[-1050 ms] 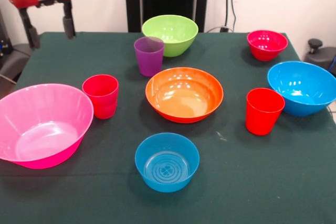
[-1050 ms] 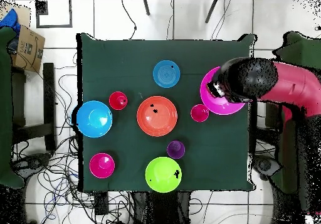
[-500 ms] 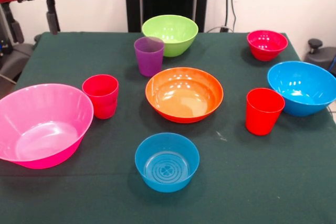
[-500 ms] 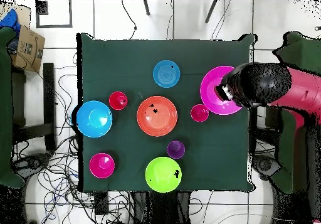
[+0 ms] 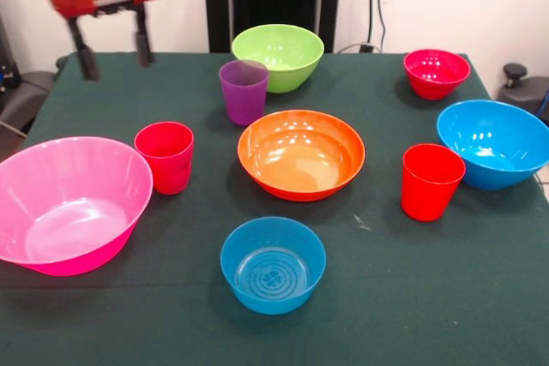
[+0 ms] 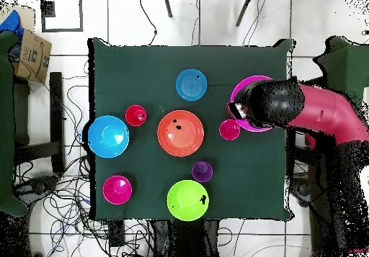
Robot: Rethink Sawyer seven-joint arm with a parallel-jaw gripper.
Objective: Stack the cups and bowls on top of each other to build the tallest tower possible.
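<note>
Currently, nothing is stacked: every piece is seen standing apart on the green table (image 5: 446, 297).

By size, taking the front view as a clock face centred on the orange bowl (image 5: 301, 153): the large pink bowl (image 5: 69, 203) is found at about eight o'clock, by the table's edge. The large blue bowl (image 5: 495, 143) is placed at three o'clock. The orange bowl itself is set at the middle. The lime green bowl (image 5: 277, 56) is located at twelve o'clock, with the purple cup (image 5: 244, 91) just in front of it at eleven. A small blue bowl (image 5: 273, 264) is seen at six o'clock, and the small red-magenta bowl (image 5: 437, 73) at two. One red cup (image 5: 165, 157) is stood at nine o'clock, just beside the pink bowl; the other red cup (image 5: 431, 181) is at four, near the large blue bowl.

The gripper (image 5: 112, 49) is held above the table at ten o'clock, its two fingers spread wide with nothing between them.
</note>
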